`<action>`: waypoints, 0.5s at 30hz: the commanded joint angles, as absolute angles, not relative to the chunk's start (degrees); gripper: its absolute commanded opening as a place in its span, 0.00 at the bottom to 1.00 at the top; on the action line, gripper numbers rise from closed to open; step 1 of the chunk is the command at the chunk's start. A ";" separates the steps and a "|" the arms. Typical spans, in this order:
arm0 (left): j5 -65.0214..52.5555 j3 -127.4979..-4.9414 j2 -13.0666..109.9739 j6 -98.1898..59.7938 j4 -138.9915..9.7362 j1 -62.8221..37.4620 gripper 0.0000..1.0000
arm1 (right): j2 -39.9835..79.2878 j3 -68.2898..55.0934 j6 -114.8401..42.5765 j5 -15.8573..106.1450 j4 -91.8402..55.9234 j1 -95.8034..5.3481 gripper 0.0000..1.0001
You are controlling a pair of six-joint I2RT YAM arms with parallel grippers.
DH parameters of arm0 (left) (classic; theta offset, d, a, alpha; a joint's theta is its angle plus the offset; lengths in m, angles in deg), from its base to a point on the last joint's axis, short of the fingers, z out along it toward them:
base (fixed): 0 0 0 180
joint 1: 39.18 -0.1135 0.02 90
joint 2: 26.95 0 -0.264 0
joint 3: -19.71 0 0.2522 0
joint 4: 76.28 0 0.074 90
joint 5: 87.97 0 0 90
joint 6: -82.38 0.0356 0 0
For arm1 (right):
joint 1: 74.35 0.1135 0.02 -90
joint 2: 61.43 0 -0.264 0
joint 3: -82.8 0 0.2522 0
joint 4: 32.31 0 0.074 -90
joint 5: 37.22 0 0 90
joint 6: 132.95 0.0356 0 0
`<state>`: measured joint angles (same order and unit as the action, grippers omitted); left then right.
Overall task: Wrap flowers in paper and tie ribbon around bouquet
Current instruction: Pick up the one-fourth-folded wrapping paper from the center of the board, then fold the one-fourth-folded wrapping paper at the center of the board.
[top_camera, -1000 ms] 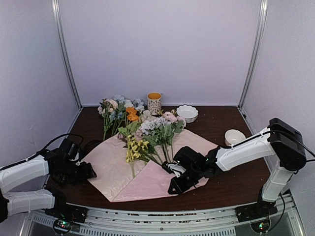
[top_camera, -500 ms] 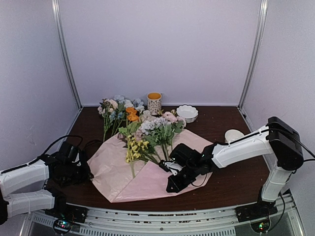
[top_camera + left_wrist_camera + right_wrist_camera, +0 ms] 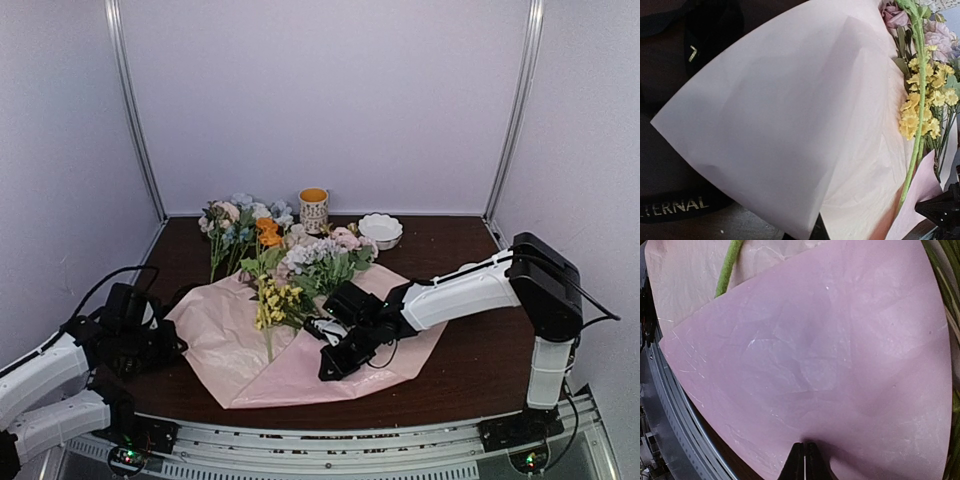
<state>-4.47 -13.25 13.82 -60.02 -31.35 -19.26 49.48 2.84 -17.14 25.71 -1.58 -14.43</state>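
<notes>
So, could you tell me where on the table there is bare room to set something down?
The table is bare at the back right, between the white bowl and the right wall, and at the front right, between the paper and the right arm's base. The middle is crowded with the paper, the flowers on and behind it, and a mug.
</notes>
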 commanded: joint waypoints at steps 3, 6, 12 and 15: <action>-4.29 -21.15 14.05 -55.76 -32.10 -15.70 0.00 | 50.87 3.86 -16.23 26.75 -0.80 -15.52 0.03; -2.50 -25.59 17.60 -54.29 -33.13 -10.85 0.00 | 51.39 4.14 -15.82 26.69 -1.29 -15.55 0.03; -3.15 -35.39 28.76 -50.60 -37.50 -3.59 0.00 | 51.66 4.99 -14.81 26.57 -2.39 -15.70 0.03; -4.46 -41.36 35.94 -48.06 -40.34 -0.82 0.00 | 51.85 5.58 -14.24 26.04 -3.37 -15.97 0.03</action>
<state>-3.32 -34.78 29.69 -52.79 -33.77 -3.65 49.59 3.50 -15.48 24.95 -2.57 -15.44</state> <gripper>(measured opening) 0.013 0.028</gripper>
